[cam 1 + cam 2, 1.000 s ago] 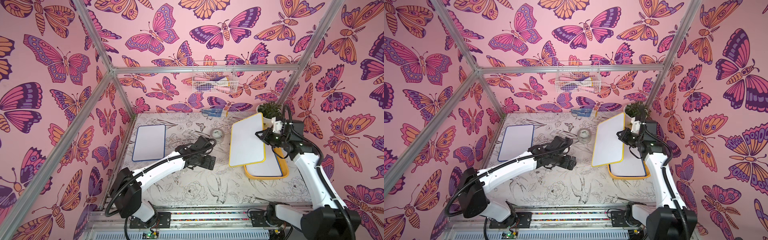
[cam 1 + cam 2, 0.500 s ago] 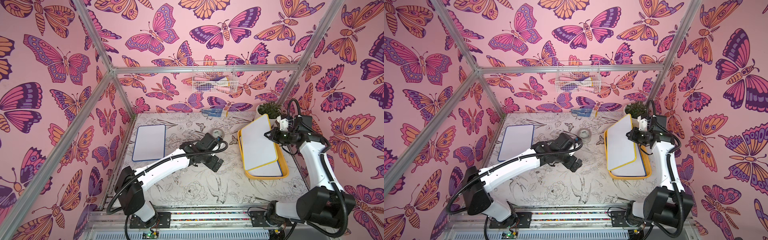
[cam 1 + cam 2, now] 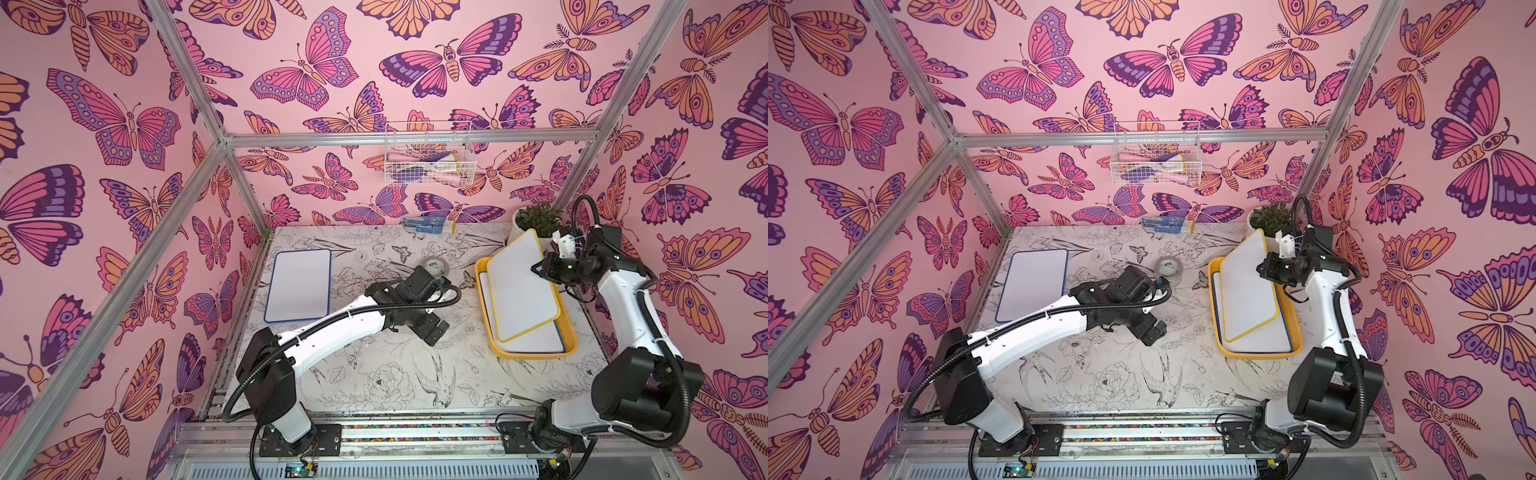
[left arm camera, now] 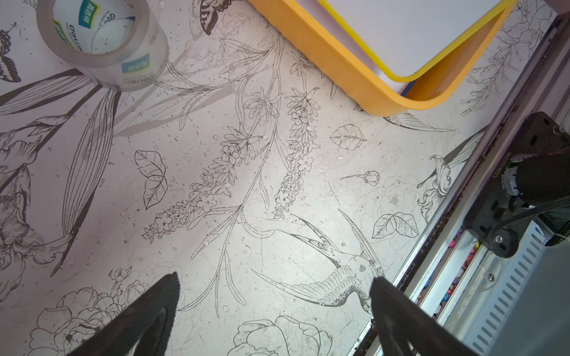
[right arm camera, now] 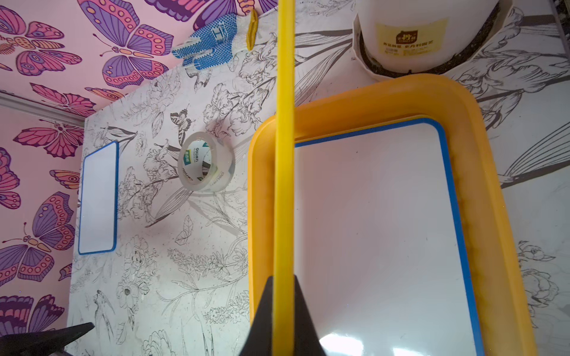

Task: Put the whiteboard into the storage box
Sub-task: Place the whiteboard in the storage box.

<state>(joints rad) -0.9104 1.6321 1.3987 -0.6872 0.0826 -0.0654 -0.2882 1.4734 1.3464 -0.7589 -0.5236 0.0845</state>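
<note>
The floral worktop (image 3: 374,374) carries the storage box (image 3: 536,354) on its right side, with a blue-framed whiteboard (image 5: 370,231) already lying flat inside. Over it hangs the yellow-framed whiteboard (image 3: 519,286), tilted: the long edge away from the right arm dips within the box's wall, while the gripped edge stands higher. Its long axis runs near to far, roughly along the box's length but a little skewed, with the far end toward the potted plant (image 3: 536,218).

This looks like the lowering step. The next move calls for squaring the board with the box, laying the raised edge down flat, then letting go.

The right hand (image 3: 538,268) pinches the yellow frame on that long edge. The left hand (image 3: 432,332) hovers spread and empty over bare worktop beside the box.
</note>
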